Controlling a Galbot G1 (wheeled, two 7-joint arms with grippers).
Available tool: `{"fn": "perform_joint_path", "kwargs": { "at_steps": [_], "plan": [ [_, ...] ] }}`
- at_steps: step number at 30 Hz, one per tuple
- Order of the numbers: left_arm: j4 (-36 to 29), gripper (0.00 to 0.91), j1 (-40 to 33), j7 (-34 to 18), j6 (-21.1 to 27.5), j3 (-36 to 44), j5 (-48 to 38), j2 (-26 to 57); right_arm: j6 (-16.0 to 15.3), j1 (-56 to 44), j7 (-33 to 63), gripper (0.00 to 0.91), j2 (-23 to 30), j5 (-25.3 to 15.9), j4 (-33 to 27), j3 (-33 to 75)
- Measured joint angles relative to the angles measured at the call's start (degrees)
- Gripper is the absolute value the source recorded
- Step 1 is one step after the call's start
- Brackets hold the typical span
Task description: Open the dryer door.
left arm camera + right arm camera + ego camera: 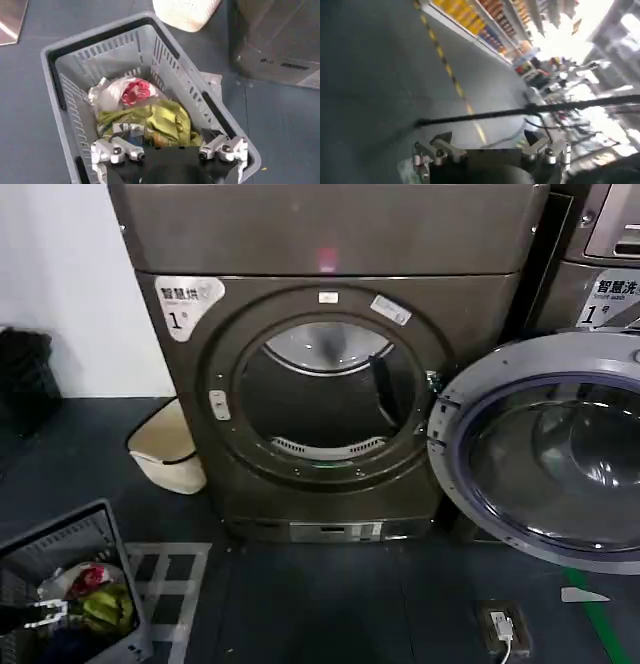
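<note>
The dryer (330, 374) stands centre in the head view, a bronze-grey front-loader w/ a white "1" sticker (185, 302) at its upper left corner and a pink indicator light (327, 257) glowing on the top panel. The dryer door (545, 449) is swung fully open to the robot's right — its pale grey inner ring and dark glass face the camera, hinged at the right side of the round drum opening (325, 399). Inside the drum the metal back wall shows, plus a dark strip hanging near the opening's right edge. A second grey machine (600, 274) sits partly in view behind the open door.

Left gripper (170, 152) hovers over a grey plastic laundry basket (75, 55) on the dark floor, lower left of the dryer; fingers spread wide, holding nothing. In the basket: crumpled clothes (150, 122) — yellow-green fabric, a white piece w/ red. A cream bin (165, 449) stands on the floor next to the dryer's left side.

Right gripper (487, 150) is well away from the dryer, fingers apart and empty, w/ dark floor, a yellow dashed line and stocked shelves behind it.
</note>
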Motion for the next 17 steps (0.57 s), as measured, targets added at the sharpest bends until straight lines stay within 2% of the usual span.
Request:
{"fn": "perform_joint_path", "kwargs": {
  "at_steps": [9, 17],
  "plan": [
    [0.07, 0.907, 0.02, 0.06, 0.0, -0.02, 0.27, 0.26, -2.41, 0.18, 1.54, 0.907, -0.14, -0.48, -2.15, 1.74],
    [-0.04, 0.907, 0.09, 0.71, 0.0, -0.05, 1.24, 0.24, -2.56, 0.66, 1.43, 0.907, -0.73, -0.45, -2.47, 1.82]
  ]
}}
